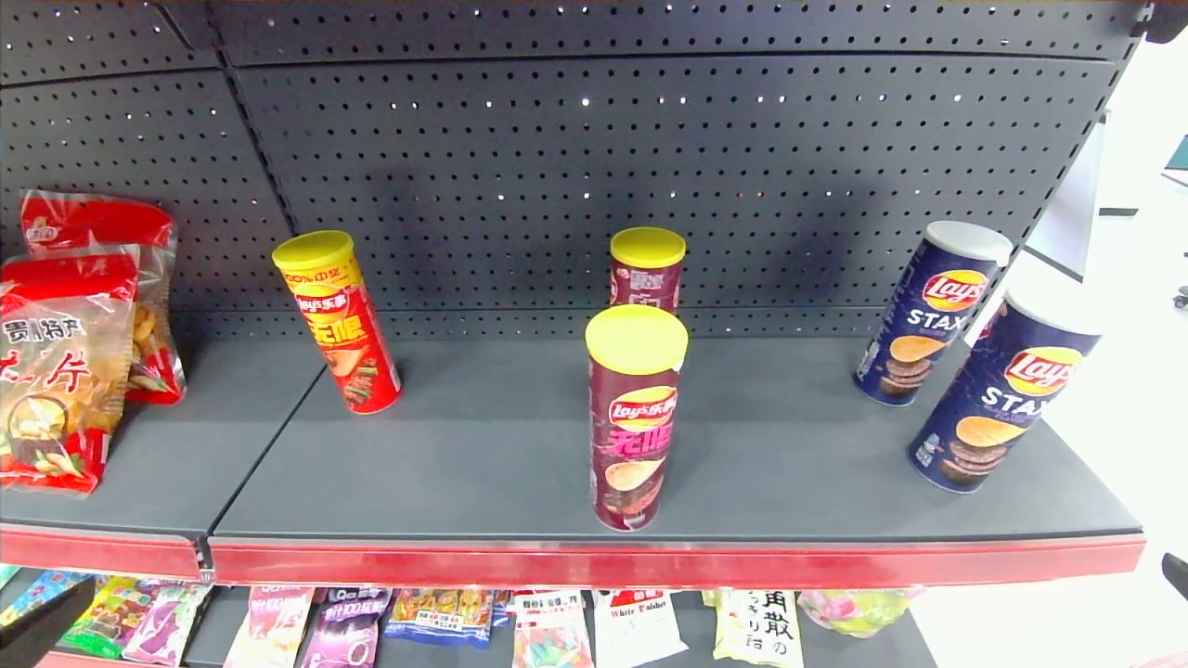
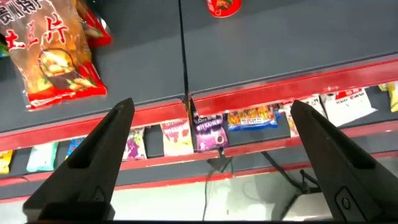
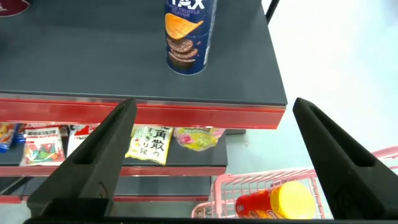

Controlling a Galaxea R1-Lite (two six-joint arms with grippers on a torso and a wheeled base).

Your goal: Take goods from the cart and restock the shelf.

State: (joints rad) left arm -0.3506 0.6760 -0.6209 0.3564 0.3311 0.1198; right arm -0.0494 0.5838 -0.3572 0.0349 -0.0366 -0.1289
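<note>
Left pincer and right pincer gape empty before the shelf, apparently ready to fetch the can from the cart.

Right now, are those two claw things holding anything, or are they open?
Left gripper: open, holding nothing.
Right gripper: open, holding nothing.

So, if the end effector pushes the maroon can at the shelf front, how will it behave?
The front maroon can stands tall and narrow, so a push near its yellow lid would probably tip it. It is close to the shelf's red front edge, so it might fall off. Being round, it would likely roll once down.
</note>
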